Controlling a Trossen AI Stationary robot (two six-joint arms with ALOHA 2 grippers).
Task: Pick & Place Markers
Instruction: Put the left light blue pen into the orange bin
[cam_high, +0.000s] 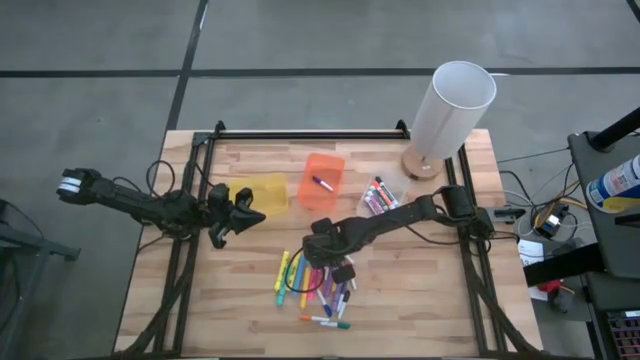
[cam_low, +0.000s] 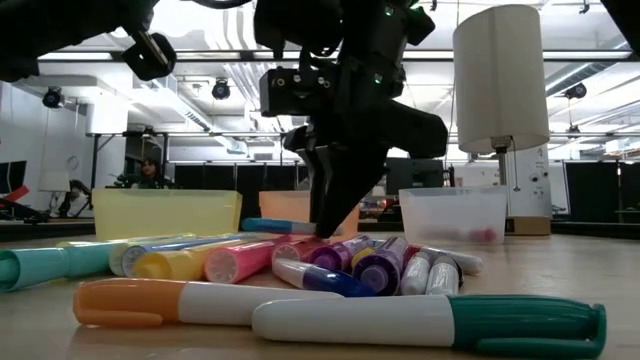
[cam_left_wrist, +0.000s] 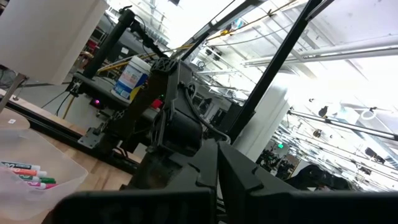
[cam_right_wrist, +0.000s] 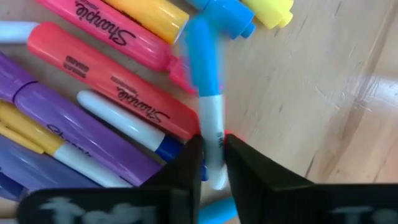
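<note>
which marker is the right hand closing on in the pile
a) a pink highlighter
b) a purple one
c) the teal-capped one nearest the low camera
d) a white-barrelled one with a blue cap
d: in the right wrist view the right hand has its two fingers on either side of the white-barrelled, blue-capped marker, with the pink highlighter lying beside it, outside the fingers.

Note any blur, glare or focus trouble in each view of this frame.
Right wrist view: the blue-capped marker between the right gripper jaws is motion-smeared. Low view: bright ceiling lights leave that arm in silhouette, and the nearest markers look soft. Left wrist view: washed-out skylight glare. High view: evenly lit.
</note>
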